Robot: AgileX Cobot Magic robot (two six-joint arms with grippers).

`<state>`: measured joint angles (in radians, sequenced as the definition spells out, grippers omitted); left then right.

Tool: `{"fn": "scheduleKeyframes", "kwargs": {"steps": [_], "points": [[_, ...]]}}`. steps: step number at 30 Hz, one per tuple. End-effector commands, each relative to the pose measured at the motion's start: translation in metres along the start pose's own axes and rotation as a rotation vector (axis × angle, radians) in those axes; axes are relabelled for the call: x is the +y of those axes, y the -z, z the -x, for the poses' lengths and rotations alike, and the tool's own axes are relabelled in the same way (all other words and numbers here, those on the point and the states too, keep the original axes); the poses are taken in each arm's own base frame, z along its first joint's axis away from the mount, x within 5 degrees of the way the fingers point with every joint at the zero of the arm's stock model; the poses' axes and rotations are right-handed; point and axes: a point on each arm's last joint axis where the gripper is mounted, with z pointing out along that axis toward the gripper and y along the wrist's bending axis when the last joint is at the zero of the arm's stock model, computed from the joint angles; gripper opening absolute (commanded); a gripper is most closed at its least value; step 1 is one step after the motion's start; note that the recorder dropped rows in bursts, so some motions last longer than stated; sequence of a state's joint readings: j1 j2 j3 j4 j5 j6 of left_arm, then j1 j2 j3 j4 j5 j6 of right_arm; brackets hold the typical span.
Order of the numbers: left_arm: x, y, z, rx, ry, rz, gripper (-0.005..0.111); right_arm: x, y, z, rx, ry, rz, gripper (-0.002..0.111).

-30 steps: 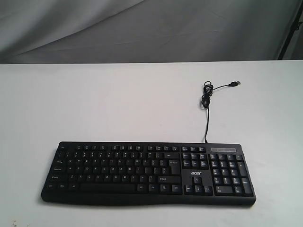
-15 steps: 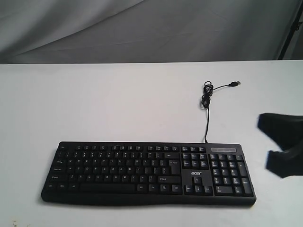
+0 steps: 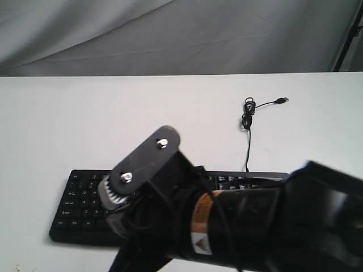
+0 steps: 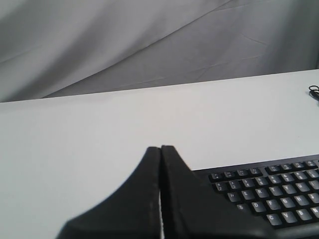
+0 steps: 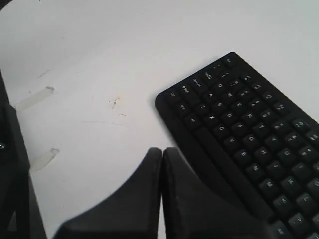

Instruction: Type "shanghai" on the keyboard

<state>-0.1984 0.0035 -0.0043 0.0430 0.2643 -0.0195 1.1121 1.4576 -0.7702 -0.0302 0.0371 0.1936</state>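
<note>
White surface (image 3: 85,113) before a creased grey backdrop (image 3: 170,34) carries the keyboard (image 3: 79,195); left claw (image 4: 160,149) and right claw (image 5: 162,150) both pressed closed

White table (image 3: 85,113) w/ creased grey cloth backdrop (image 3: 170,34) behind, dark pole (image 3: 347,34) at rt.

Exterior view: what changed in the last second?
The right arm swept in from the right edge and now reaches across the keyboard toward its left end, hiding most of it. Its hand is shut, holding nothing. Keyboard and USB cable have not moved.
</note>
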Motion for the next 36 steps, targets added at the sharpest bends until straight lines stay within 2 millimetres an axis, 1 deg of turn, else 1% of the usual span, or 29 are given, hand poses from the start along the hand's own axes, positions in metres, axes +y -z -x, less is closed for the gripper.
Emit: {"fn": "scheduleKeyframes", "kwargs": {"steps": [1,4,5,6,7,8,9,10,13,14,17,19,22,26,31,36], "points": [[0.000,0.000,-0.001,-0.004,0.001,-0.004,0.000,0.002,-0.039,0.008,0.022,0.026,-0.002,0.000],[0.000,0.000,-0.001,-0.004,0.001,-0.004,0.000,-0.002,-0.065,0.020,0.054,0.085,-0.018,0.000],[0.000,0.000,-0.001,-0.004,0.001,-0.004,0.000,-0.008,-0.084,0.033,0.101,0.097,-0.041,0.000],[0.000,0.000,-0.001,-0.004,0.001,-0.004,0.000,-0.012,-0.093,0.038,0.125,0.103,-0.054,0.000],[0.000,0.000,-0.001,-0.004,0.001,-0.004,0.000,-0.022,-0.112,0.047,0.177,0.139,-0.074,0.000],[0.000,0.000,-0.001,-0.004,0.001,-0.004,0.000,-0.025,-0.121,0.046,0.200,0.162,-0.078,0.000],[0.000,0.000,-0.001,-0.004,0.001,-0.004,0.000,-0.032,-0.136,0.047,0.209,0.202,-0.083,0.000],[0.000,0.000,-0.001,-0.004,0.001,-0.004,0.000,-0.032,-0.144,0.042,0.206,0.219,-0.080,0.000],[0.000,0.000,-0.001,-0.004,0.001,-0.004,0.000,-0.036,-0.164,0.030,0.185,0.222,-0.077,0.000],[0.000,0.000,-0.001,-0.004,0.001,-0.004,0.000,-0.037,-0.169,0.027,0.180,0.199,-0.077,0.000],[0.000,0.000,-0.001,-0.004,0.001,-0.004,0.000,-0.044,-0.181,0.024,0.194,0.166,-0.086,0.000],[0.000,0.000,-0.001,-0.004,0.001,-0.004,0.000,-0.046,-0.184,0.020,0.201,0.165,-0.087,0.000],[0.000,0.000,-0.001,-0.004,0.001,-0.004,0.000,-0.050,-0.184,0.019,0.208,0.163,-0.093,0.000],[0.000,0.000,-0.001,-0.004,0.001,-0.004,0.000,-0.049,-0.184,0.019,0.209,0.168,-0.092,0.000],[0.000,0.000,-0.001,-0.004,0.001,-0.004,0.000,-0.054,-0.188,0.014,0.219,0.152,-0.099,0.000],[0.000,0.000,-0.001,-0.004,0.001,-0.004,0.000,-0.055,-0.190,0.016,0.190,0.160,-0.098,0.000]]}}
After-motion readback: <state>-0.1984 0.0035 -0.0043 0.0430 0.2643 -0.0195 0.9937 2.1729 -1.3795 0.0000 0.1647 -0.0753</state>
